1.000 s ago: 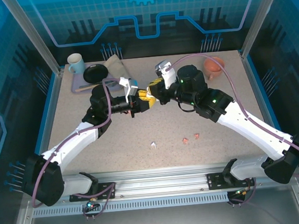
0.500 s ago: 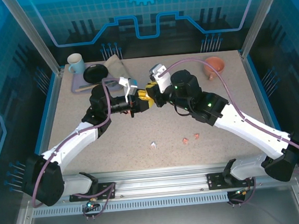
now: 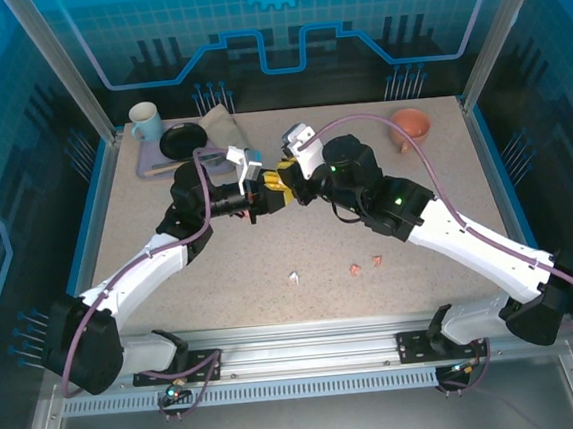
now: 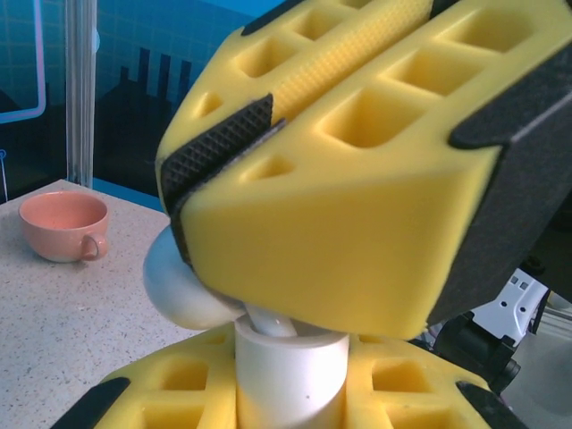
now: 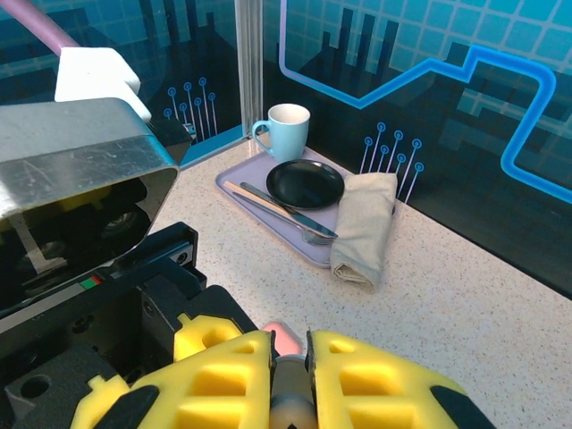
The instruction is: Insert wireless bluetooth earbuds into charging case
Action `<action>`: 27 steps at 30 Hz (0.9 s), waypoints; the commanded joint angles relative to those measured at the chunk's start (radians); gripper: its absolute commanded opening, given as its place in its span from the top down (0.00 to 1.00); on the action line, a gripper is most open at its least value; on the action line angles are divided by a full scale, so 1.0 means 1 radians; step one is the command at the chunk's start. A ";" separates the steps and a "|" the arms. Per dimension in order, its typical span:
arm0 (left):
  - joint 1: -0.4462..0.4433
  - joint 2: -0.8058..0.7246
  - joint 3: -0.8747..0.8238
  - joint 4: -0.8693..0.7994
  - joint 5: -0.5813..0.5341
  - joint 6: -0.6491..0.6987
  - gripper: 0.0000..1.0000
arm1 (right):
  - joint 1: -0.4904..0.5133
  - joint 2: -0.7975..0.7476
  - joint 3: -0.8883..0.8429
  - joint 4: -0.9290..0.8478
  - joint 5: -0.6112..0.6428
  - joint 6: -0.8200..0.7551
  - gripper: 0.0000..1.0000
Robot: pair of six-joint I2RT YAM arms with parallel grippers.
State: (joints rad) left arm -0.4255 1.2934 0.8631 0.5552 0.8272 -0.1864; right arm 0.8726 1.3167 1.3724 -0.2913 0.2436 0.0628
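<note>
Above mid-table my two grippers meet tip to tip. My left gripper (image 3: 267, 191) is shut on a white charging case (image 4: 290, 375), held upright between its yellow fingers (image 4: 407, 393), lid (image 4: 179, 286) swung open to the left. My right gripper (image 3: 283, 175) presses down from above, shut on a white earbud (image 4: 268, 322) whose stem reaches into the case's mouth. In the right wrist view the earbud (image 5: 290, 393) sits pinched between the pads, with a pink patch just beyond. On the table in front lie one white earbud (image 3: 294, 277) and two salmon-pink earbuds (image 3: 355, 268), (image 3: 377, 261).
A lilac tray (image 3: 157, 166) at the back left carries a pale mug (image 3: 144, 118), a black plate (image 3: 182, 140) and cutlery, with a folded napkin (image 3: 223, 125) beside it. A pink cup (image 3: 409, 125) stands at the back right.
My right arm has turned its gripper a little, still up against the left gripper's tips. The left arm has stayed put.
</note>
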 commanded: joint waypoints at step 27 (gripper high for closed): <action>0.017 0.021 -0.069 0.211 -0.069 -0.077 1.00 | -0.088 0.086 0.123 -0.029 -0.241 0.320 0.39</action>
State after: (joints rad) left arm -0.4149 1.3159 0.8001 0.6891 0.7654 -0.2638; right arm 0.8021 1.3937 1.4498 -0.3092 0.0483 0.3252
